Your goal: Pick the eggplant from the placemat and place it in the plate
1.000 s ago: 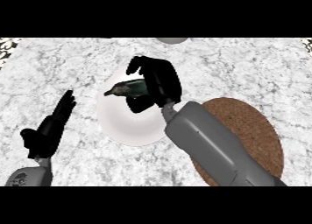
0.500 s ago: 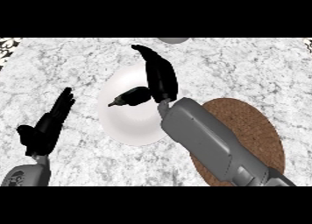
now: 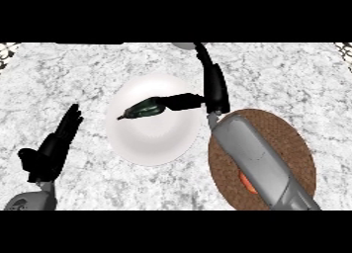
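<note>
Marble counter (image 3: 76, 74): right hand (image 3: 214, 89) has opened, fingers straight; eggplant (image 3: 146, 108) now apparently released on plate (image 3: 153, 148); left hand (image 3: 51, 148) rests open.

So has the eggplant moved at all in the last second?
Yes. The eggplant has come down from the white plate's upper edge toward its middle, and the right hand has opened and swung off to the plate's right.

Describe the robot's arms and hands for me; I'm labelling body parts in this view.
Both forearms are smooth grey casings. The right forearm is broad and rounded, with a small orange mark near its lower end. Only a grey stub of the left forearm shows. The left hand and right hand are black, with slender fingers.
</note>
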